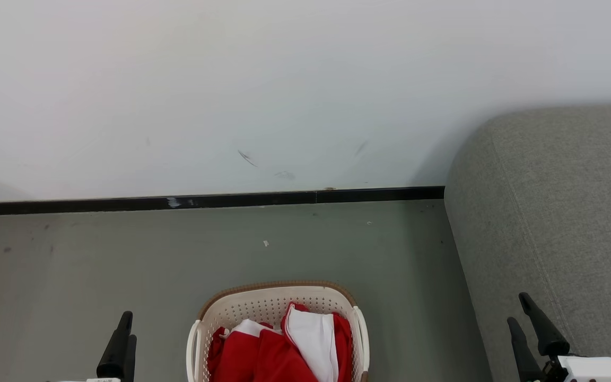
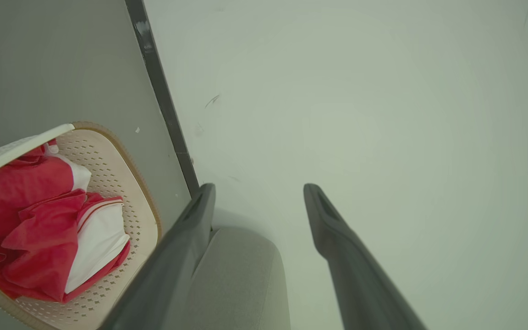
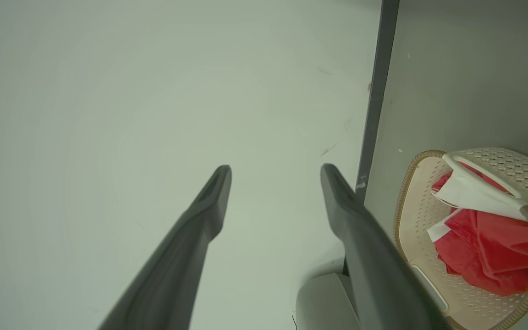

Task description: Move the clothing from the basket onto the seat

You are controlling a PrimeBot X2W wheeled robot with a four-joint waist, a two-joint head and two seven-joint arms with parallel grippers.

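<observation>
Clothing (image 1: 263, 355) lies bunched inside the basket (image 1: 268, 305), red folds with a white panel turned up toward its right side. We see the basket standing on the grey floor (image 1: 125, 254) at the bottom middle of the head view, its brown rim toward the white wall (image 1: 284, 79) and the black skirting strip (image 1: 125, 203) that runs along the wall's foot. The seat (image 1: 560, 212) takes the right side of that view, its rounded corner near the wall, and a band of floor lies between it and the basket. Our left gripper (image 2: 259, 190) hangs to the left of the basket, above the floor. In its wrist view we see the two dark fingers standing well apart with nothing between them, and the basket with the clothing off to one side. Our right gripper (image 3: 276, 169) hangs at the lower right of the head view, over the seat's near edge. Its fingers too are spread wide and hold nothing. Neither gripper touches the clothing or the basket.
</observation>
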